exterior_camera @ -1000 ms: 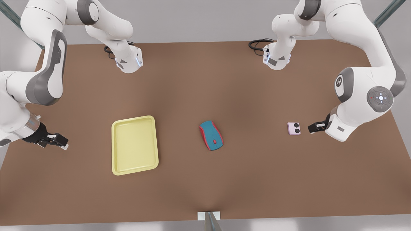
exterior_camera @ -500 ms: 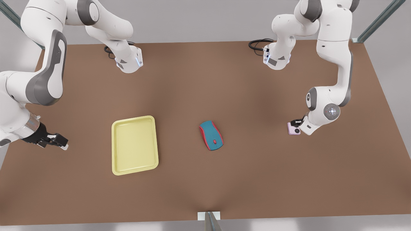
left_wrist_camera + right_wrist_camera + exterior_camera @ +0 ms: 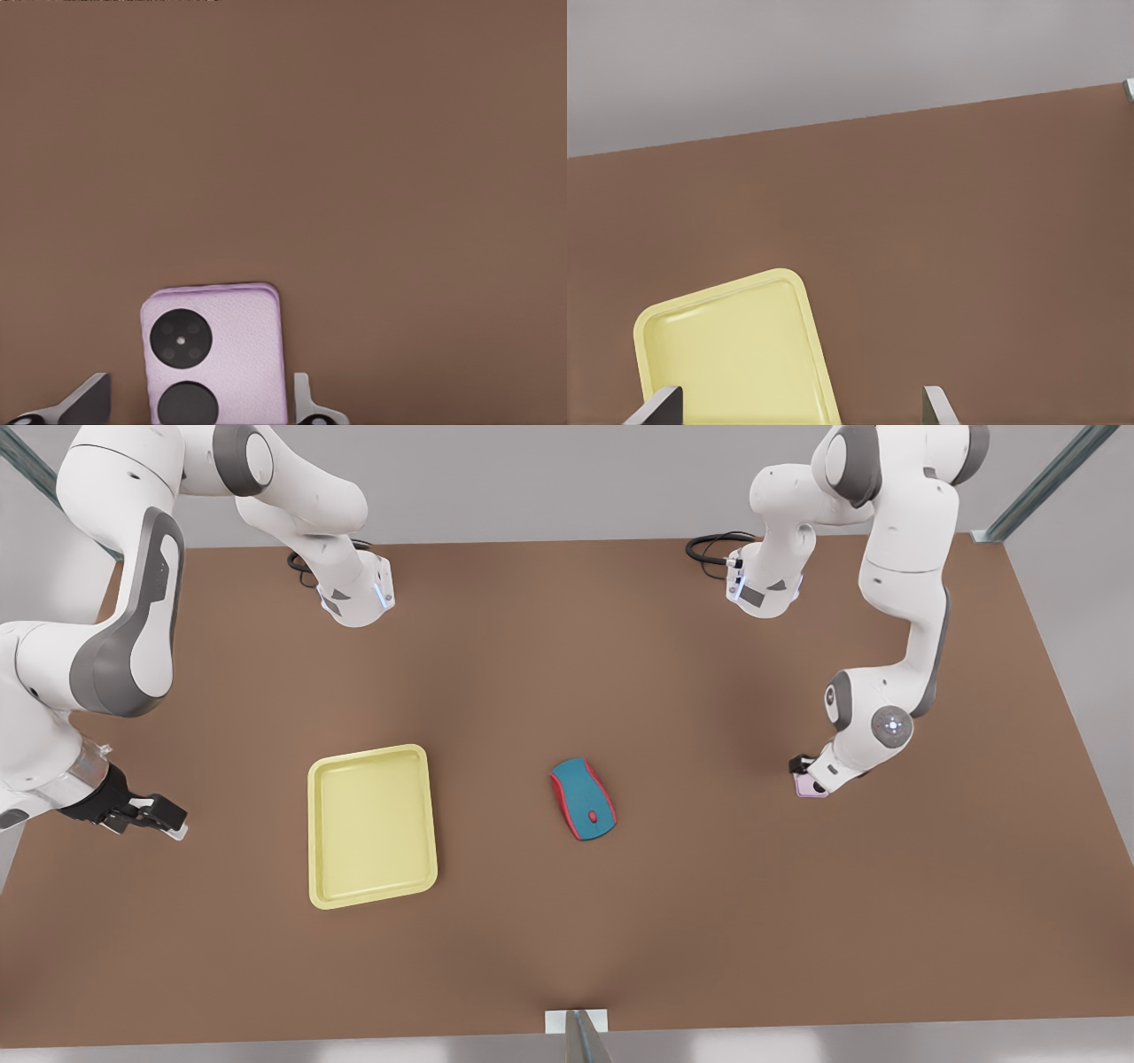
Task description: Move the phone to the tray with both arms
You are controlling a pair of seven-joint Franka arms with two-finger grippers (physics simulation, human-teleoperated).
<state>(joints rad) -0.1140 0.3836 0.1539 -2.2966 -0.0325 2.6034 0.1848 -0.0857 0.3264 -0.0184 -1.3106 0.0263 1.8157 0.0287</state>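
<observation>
No legible txt, labels, nos. or brands anywhere (arm markings too small to read).

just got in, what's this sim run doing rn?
The left claw is down over the pink phone on the brown table, fingers open on either side of it, not closed. The right claw waits open beside the yellow tray, on the front view's left. A blue-and-red mouse lies between tray and phone.
</observation>
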